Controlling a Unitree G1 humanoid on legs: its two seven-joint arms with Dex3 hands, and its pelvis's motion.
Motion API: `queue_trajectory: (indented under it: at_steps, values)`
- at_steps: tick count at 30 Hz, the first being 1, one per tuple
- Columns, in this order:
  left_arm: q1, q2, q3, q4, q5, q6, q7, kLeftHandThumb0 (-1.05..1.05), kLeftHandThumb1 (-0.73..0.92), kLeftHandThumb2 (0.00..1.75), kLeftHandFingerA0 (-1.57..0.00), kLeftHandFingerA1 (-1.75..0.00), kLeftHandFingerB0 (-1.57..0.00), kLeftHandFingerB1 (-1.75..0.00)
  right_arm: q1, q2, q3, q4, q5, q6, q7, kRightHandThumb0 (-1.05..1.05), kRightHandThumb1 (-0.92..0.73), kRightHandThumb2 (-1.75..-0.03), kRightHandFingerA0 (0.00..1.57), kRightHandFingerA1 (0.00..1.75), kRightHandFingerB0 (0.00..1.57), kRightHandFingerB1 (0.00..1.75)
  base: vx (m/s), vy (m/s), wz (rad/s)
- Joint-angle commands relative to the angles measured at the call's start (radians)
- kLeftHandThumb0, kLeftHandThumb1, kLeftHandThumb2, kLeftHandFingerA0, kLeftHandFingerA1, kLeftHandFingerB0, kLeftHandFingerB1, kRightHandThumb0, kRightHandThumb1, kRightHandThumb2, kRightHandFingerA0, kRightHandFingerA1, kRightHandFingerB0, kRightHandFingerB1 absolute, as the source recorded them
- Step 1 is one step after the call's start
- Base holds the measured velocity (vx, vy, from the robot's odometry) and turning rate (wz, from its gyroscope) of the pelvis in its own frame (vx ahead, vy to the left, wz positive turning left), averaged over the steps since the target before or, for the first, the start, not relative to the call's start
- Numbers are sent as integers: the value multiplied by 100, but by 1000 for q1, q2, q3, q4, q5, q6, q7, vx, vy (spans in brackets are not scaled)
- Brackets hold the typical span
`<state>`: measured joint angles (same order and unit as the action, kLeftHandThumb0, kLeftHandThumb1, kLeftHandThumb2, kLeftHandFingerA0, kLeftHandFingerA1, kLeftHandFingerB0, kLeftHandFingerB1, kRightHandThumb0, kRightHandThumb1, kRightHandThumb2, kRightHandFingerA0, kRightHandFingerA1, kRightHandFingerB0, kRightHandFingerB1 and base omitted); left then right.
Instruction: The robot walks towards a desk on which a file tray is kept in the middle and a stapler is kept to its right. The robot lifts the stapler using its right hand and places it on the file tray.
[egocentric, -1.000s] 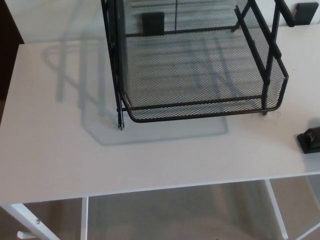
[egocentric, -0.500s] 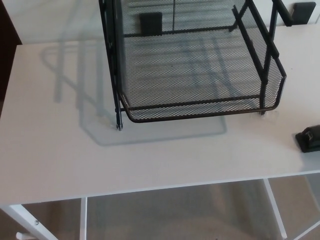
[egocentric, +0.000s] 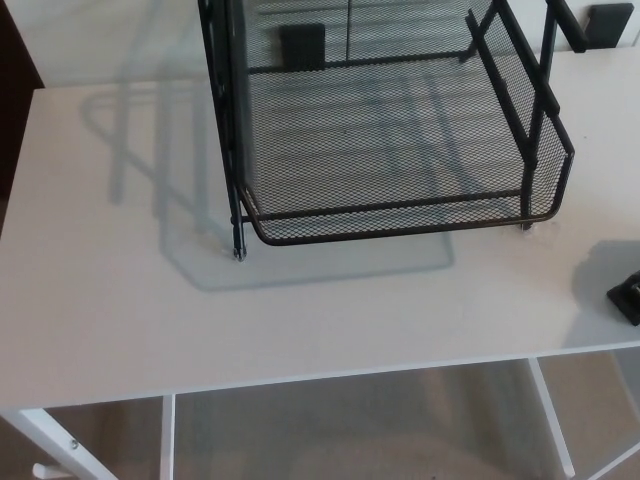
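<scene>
- Only the tip of my right hand showed in the head view, so I could not tell how my fingers stood or whether they held anything.
- The white desk (egocentric: 120, 300) filled most of the view, its near edge running across below the middle.
- The black mesh file tray (egocentric: 400, 218) stood on the far middle of the desk, its low front wall facing me and its bottom shelf bare.
- Black upright posts rose at the tray's left and right sides, and the top of the frame cut off its upper part.
- The tip of my right hand was over the desk at the far right, close to the near edge. Only a small dark corner of it showed, the rest cut off by the frame.
- My right hand's tip was to the right of the tray and nearer to me, apart from it and not touching.
- A soft grey shadow (egocentric: 598, 268) lay on the desk just left of my right hand's tip.
- The tray's own shadow (egocentric: 150, 160) spread over the desk to its left.
- A small black block (egocentric: 302, 45) showed through the mesh at the far side, and another (egocentric: 610, 20) sat at the far right corner.
- Below the near edge I saw the desk's white frame (egocentric: 167, 440) and beige floor (egocentric: 350, 420).
</scene>
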<state>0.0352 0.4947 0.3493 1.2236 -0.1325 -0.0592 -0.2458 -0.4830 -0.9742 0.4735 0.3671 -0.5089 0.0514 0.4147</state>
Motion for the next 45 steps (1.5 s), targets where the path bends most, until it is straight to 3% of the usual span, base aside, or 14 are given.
queue_trajectory:
  at_steps: [1, 2, 12, 15, 16, 17, 25, 26, 29, 36, 40, 41, 42, 45]
  values:
    - [0, 6, -2, 3, 3, -44, 13, -68, 69, 97, -25, -55, -18, -47, -3, 15, -18, 8, -66, -98, -44, -50, -60, -59, 31, 39, 27, 30, 0, 0, 0]
    - [1, 7, -1, 4, 1, -44, 8, -65, 87, 66, -30, -48, -21, -36, -4, 17, -20, 16, -72, -109, -47, -50, -60, -59, 31, 39, 27, 30, 0, 0, 0]
    - [2, 9, -5, 1, -1, -34, 4, -66, 86, 65, -32, -46, -23, -35, 5, 49, -32, 50, -103, -191, -63, -46, -59, -59, 27, 35, 26, 29, 0, 0, 0]
    - [1, 6, -5, 6, 0, -40, 6, -69, 68, 99, -27, -56, -16, -47, 10, 53, -11, 74, -148, -204, -84, -45, -56, -58, 28, 34, 29, 30, 0, 0, 0]
    - [-1, 6, -4, 7, -2, -38, 6, -67, 85, 65, -33, -48, -23, -36, 8, 55, 2, 87, -174, -206, -97, -45, -57, -58, 27, 34, 29, 30, 0, 0, 0]
    - [-3, 6, -3, 12, -2, -35, 7, -68, 68, 99, -27, -56, -16, -47, 5, 53, 18, 96, -207, -208, -109, -46, -56, -58, 27, 34, 29, 30, 0, 0, 0]
    - [-1, 9, -15, 10, 7, -36, 6, -67, 69, 100, -28, -55, -16, -47, -71, 47, 119, 244, -355, -277, -223, -43, -58, -58, 36, 36, 33, 31, 0, 0, 0]
    - [-1, 8, -16, 11, 9, -36, 10, -65, 87, 66, -34, -46, -23, -35, -75, 46, 122, 256, -361, -293, -262, -51, -46, -79, 36, 50, 29, 45, 0, 0, 0]
    - [-9, 17, -19, 7, 9, -28, 2, -68, 69, 100, -28, -56, -14, -47, -55, 42, 131, 255, -408, -293, -418, -39, -59, -58, 78, 103, 43, 34, 0, 0, 0]
    - [-20, 16, -32, 24, 22, -23, 20, -64, 86, 65, -39, -48, -23, -35, -33, 67, 153, 300, -477, -256, -669, -29, -67, -65, 94, 161, 81, 53, 0, 0, 0]
    - [-18, 24, -42, 27, 29, -30, 16, -64, 87, 66, -39, -46, -23, -35, -5, 63, 142, 296, -485, -285, -830, -27, -68, -60, 91, 144, 90, 56, 0, 0, 0]
    - [-13, 27, -44, 19, 29, -33, 7, -67, 70, 101, -33, -57, -17, -47, 6, 73, 127, 305, -467, -313, -898, -26, -68, -61, 92, 102, 95, 58, 0, 0, 0]
    - [-15, 24, -46, 24, 31, -33, 9, -66, 88, 66, -38, -46, -22, -34, 15, 83, 119, 316, -460, -320, -959, -23, -62, -61, 96, 77, 97, 60, 0, 0, 0]
    - [-17, 17, -37, 23, 17, -19, 7, -68, 70, 100, -33, -57, -16, -47, 50, 106, 96, 278, -428, -308, -944, -23, -59, -58, 94, 112, 94, 55, 0, 0, 0]
